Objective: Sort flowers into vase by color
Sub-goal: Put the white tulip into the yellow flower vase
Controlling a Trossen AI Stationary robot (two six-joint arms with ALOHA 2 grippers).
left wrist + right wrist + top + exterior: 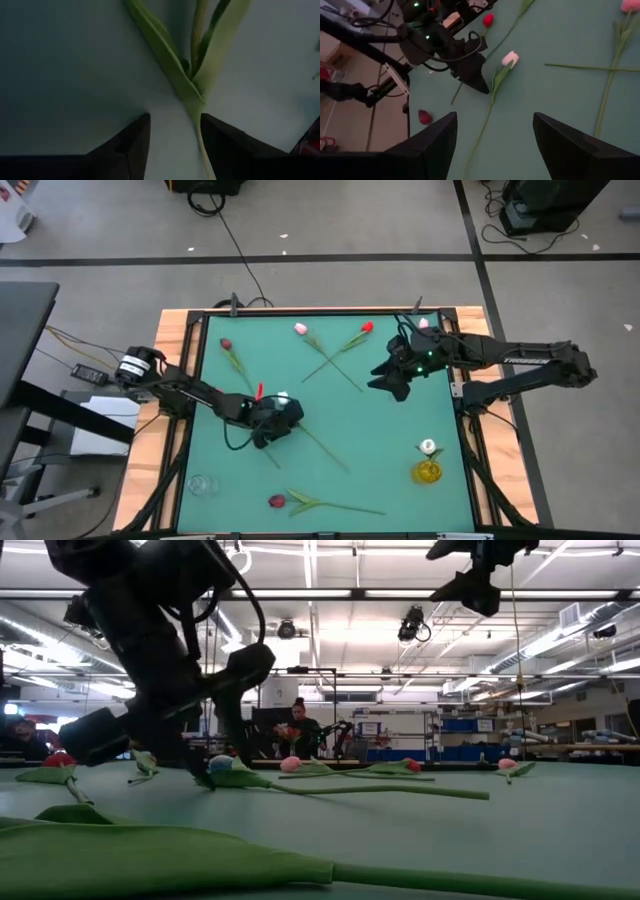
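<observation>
A white tulip (283, 397) lies flat on the green mat, its stem (320, 445) running toward the near right. My left gripper (272, 425) is low over it and open. In the left wrist view its fingers stand on either side of the stem (199, 125), just below where the leaves (165, 50) fork. My right gripper (393, 383) is open and raised over the far right of the mat, touching nothing. Other tulips lie loose: maroon (226, 343), pink (300, 328), red (367, 327), pink (422, 323) and dark red (277, 501). My left gripper (175, 117) comes from above with its fingers across the white tulip's stem, which lies flat on the mat. The stem (202, 137) runs close along the inner edge of one finger (225, 145). I cannot tell whether it touches.
A yellow vase (428, 471) holding a white flower (428, 446) stands near the mat's near right corner. A clear glass vase (200, 485) stands at the near left. A small red thing (260, 390) shows beside the left arm. Black rails (170, 380) frame the mat.
</observation>
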